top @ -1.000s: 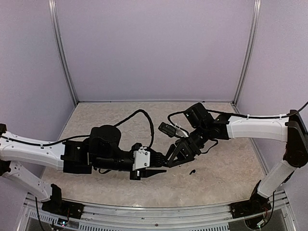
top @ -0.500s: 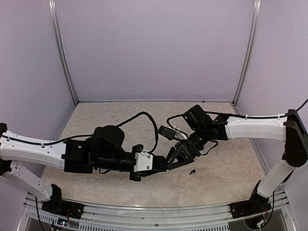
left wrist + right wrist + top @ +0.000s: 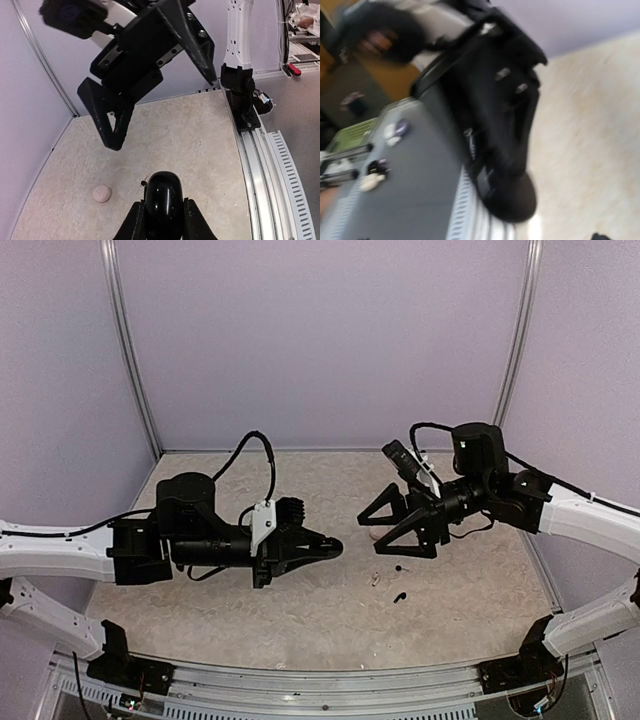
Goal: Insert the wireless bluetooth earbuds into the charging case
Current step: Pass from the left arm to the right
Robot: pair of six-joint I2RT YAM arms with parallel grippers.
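Note:
The charging case (image 3: 162, 192) is a glossy black oval, and my left gripper (image 3: 163, 204) is shut on its sides above the table. In the top view the left gripper (image 3: 330, 548) points right at mid-table. My right gripper (image 3: 370, 535) hangs further right, wide open and holding nothing, its fingers also showing above in the left wrist view (image 3: 162, 107). On the table below it lie a black earbud (image 3: 398, 597), a second dark one (image 3: 401, 567) and a pale one (image 3: 376, 580). One tiny black earbud (image 3: 144, 183) shows beside the case. The right wrist view is blurred.
A pale pink round puck (image 3: 102, 193) lies on the table right of the case. The grooved metal rail (image 3: 260, 165) runs along the near table edge, with the right arm's base (image 3: 242, 95) bolted on it. Purple walls close in the back and sides.
The two grippers were close together at mid-table; now they have parted. The left drew back to the left with the case, and the right swung off to the right and opened wide.

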